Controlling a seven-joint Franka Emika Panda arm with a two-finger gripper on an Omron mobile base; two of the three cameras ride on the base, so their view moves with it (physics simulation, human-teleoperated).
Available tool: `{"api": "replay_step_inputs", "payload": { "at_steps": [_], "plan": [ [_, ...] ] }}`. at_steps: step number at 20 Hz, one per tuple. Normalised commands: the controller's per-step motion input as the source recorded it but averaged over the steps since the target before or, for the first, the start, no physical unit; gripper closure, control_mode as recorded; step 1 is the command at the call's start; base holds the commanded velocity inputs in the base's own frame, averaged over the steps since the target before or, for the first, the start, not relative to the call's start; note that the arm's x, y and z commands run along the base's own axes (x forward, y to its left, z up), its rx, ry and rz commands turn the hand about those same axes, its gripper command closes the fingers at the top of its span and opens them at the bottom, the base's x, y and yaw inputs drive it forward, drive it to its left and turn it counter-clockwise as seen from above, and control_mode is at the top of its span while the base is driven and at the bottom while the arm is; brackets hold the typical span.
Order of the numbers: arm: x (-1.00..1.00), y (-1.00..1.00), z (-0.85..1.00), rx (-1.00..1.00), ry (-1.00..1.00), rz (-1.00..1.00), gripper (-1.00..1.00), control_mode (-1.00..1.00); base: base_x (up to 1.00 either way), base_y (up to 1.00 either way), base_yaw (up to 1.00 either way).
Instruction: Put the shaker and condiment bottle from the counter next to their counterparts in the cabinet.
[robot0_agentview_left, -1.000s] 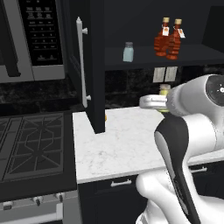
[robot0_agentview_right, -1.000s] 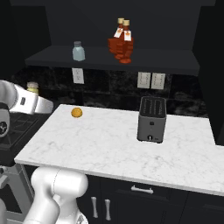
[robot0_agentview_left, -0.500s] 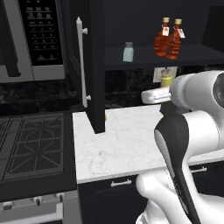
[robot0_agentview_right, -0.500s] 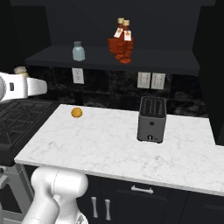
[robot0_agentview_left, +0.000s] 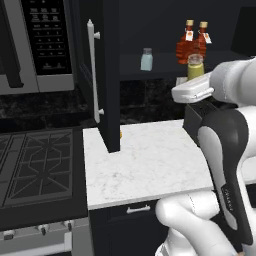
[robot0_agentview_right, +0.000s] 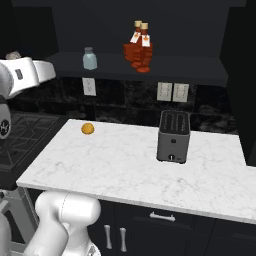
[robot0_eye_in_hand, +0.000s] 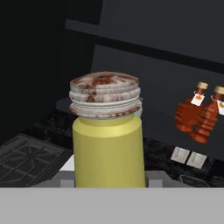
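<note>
My gripper (robot0_agentview_left: 194, 78) is shut on the shaker (robot0_agentview_left: 195, 67), a stubby yellow-olive cylinder with a grey cap, held upright in mid-air at shelf height in front of the open cabinet (robot0_agentview_left: 110, 75). The hand view has the shaker (robot0_eye_in_hand: 108, 148) close up in the middle. Two alike red-orange condiment bottles (robot0_agentview_left: 186, 47) (robot0_agentview_left: 201, 45) stand side by side on the cabinet shelf (robot0_agentview_right: 175, 65), just above and behind the shaker. The pale blue-grey shaker (robot0_agentview_left: 146, 60) stands further left on that shelf. The white counter (robot0_agentview_left: 150, 162) lies below.
The open cabinet door with its long bar handle (robot0_agentview_left: 91, 70) juts out over the counter's left end. A grey toaster (robot0_agentview_right: 173, 136) and a small orange thing (robot0_agentview_right: 88, 128) sit on the counter. The stovetop (robot0_agentview_left: 35, 165) and microwave (robot0_agentview_left: 47, 40) are to the left.
The arm has lifted the shaker from just above the counter up to shelf height. The gripper's hold has stayed the same.
</note>
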Motion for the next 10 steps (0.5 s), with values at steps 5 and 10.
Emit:
{"api": "replay_step_inputs", "payload": {
  "at_steps": [5,10],
  "plan": [
    [0.46,0.06,-0.25,-0.01,0.04,-0.05,1.00,-1.00,0.00,0.00,0.00],
    [0.67,0.00,-0.06,0.00,0.00,-0.12,1.00,-1.00,0.00,0.00,0.00]
  ]
}}
